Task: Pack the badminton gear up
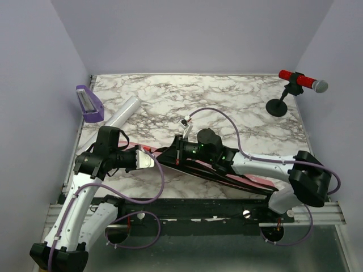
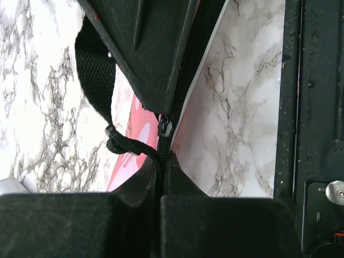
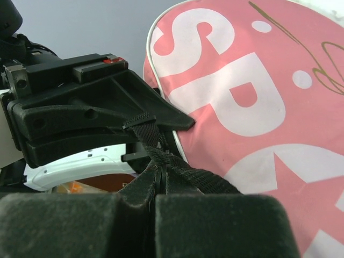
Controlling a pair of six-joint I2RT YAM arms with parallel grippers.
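The table (image 1: pixel 227 107) carries the bag (image 3: pixel 247 107) slantwise, its long axis running from the far left down toward the right arm's base. The tube (image 1: pixel 122 113) lies outside it, beyond the left end and nearer the left arm. Both arms meet at that left end. The left gripper (image 2: pixel 163 161) is pinched tight on the bag's black edge at the end of the zip track. The right gripper (image 3: pixel 160 172), just beside it, is clamped on the zip pull (image 3: pixel 201 180). The zip pull (image 2: pixel 165 127) sits just ahead of the left fingers, so the track runs away from them along the bag. No racket or shuttlecock shows.
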